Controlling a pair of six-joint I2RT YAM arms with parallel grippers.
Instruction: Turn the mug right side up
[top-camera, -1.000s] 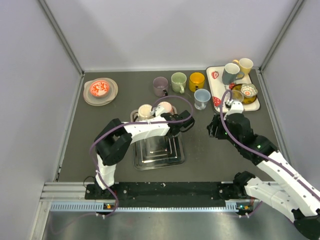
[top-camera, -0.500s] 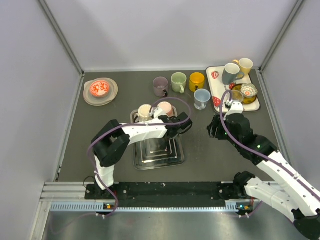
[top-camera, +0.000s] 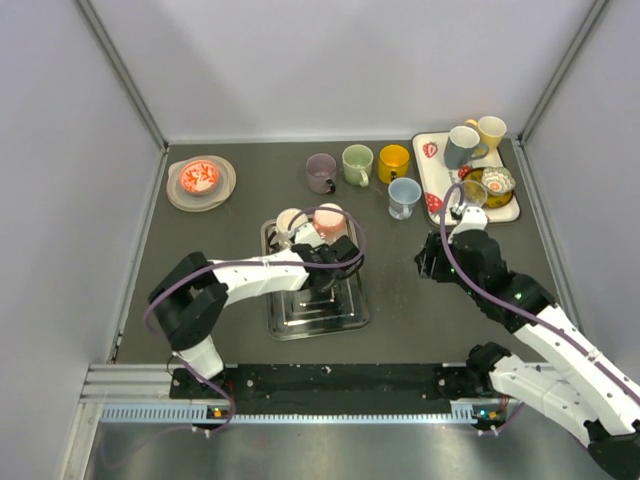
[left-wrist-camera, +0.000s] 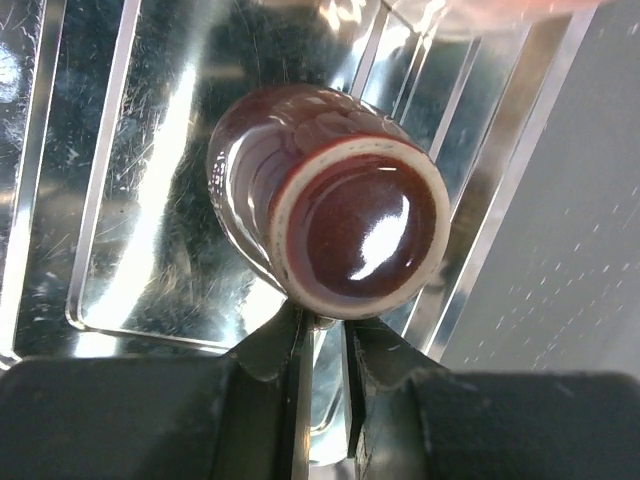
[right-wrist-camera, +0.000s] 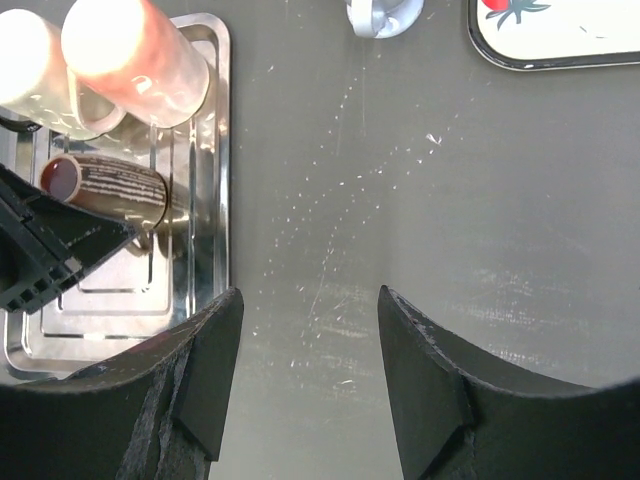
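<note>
A dark brown mug (left-wrist-camera: 350, 220) lies tilted on its side over the metal tray (left-wrist-camera: 130, 250), its base facing the left wrist camera. It also shows in the right wrist view (right-wrist-camera: 105, 185), lying across the tray. My left gripper (left-wrist-camera: 328, 340) is shut on a part under the mug's base, likely the handle. In the top view the left gripper (top-camera: 335, 262) is over the tray's right half and covers most of the mug. My right gripper (right-wrist-camera: 310, 370) is open and empty over bare table right of the tray, and shows in the top view (top-camera: 432, 262).
A cream mug (top-camera: 290, 222) and a pink mug (top-camera: 331, 220) stand upside down at the tray's far end. Mauve (top-camera: 321, 172), green (top-camera: 357, 164), yellow (top-camera: 393, 162) and light blue (top-camera: 404, 196) mugs stand behind. A white tray (top-camera: 432, 185) with crockery sits back right, a pink bowl (top-camera: 199, 178) back left.
My left gripper has drawn back from the tray's right edge toward its middle, and the left elbow has swung left. The right arm has not moved.
</note>
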